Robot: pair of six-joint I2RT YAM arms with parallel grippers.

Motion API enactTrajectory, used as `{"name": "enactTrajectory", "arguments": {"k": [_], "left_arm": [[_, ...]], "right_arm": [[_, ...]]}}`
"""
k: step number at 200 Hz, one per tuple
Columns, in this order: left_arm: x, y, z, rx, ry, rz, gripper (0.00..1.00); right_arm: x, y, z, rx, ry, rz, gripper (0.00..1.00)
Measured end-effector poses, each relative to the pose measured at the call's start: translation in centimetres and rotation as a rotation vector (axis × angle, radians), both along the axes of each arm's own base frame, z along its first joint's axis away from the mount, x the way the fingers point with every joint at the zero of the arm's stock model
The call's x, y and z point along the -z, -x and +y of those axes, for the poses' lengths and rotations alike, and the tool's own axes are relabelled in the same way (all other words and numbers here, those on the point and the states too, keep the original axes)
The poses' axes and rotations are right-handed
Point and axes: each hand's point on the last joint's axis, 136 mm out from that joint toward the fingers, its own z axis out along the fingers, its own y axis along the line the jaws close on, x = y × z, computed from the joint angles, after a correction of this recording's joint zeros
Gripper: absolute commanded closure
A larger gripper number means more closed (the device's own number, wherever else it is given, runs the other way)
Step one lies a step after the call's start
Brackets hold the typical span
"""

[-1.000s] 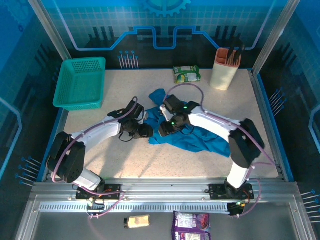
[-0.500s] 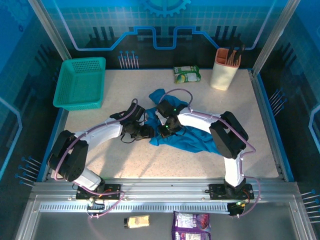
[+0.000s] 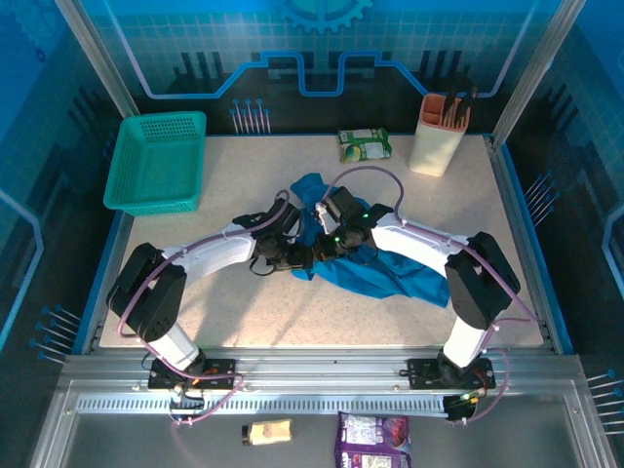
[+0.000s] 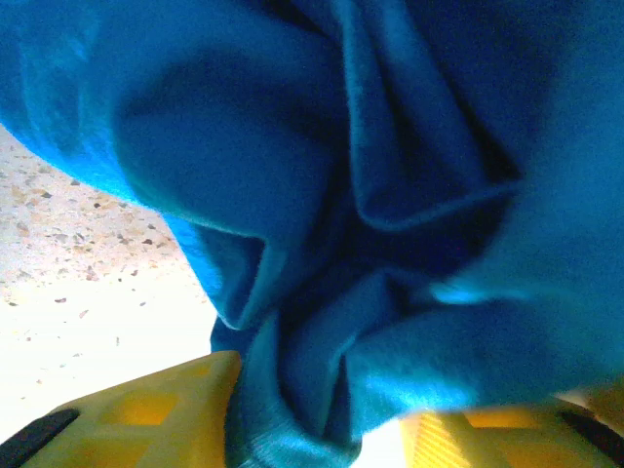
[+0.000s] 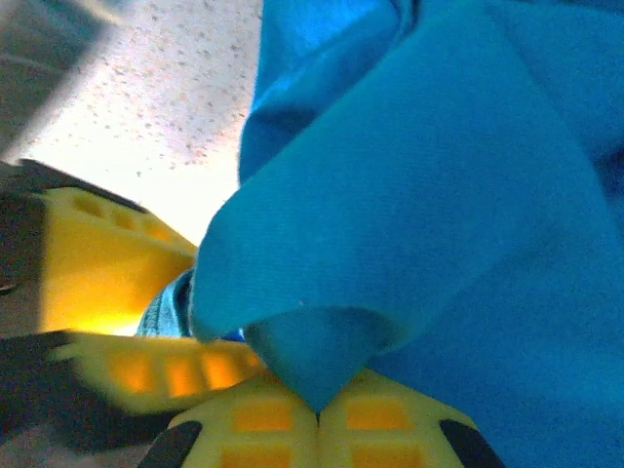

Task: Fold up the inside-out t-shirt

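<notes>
Right claw point(image 5: 317, 409) holds a t-shirt point(image 3: 385, 273) fold, shut; left claw point(image 4: 322, 429) half wide, loose cloth between. T-shirt lies bunched on desk point(image 3: 244, 302) beneath both. Risk: thin pinch slips; left claw catches several layers

speckled beige table point(image 3: 253, 317) — blue-lit patterned walls point(image 3: 419, 49) around it; aluminium rail point(image 3: 322, 375) at near edge

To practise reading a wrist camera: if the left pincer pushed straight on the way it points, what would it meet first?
The blue t-shirt: its bunched folds sit right ahead of the left pincer, with some cloth between its open jaws. What lies behind the cloth is hidden.
</notes>
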Motion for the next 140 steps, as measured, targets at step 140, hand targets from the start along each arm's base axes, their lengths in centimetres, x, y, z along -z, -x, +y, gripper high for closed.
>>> {"name": "enactTrajectory", "arguments": {"k": [140], "left_arm": [[1.0, 0.4, 3.9, -0.076, -0.091, -0.024, 0.76]], "right_arm": [[-4.1, -1.1, -2.6, 0.084, -0.079, -0.071, 1.00]]}}
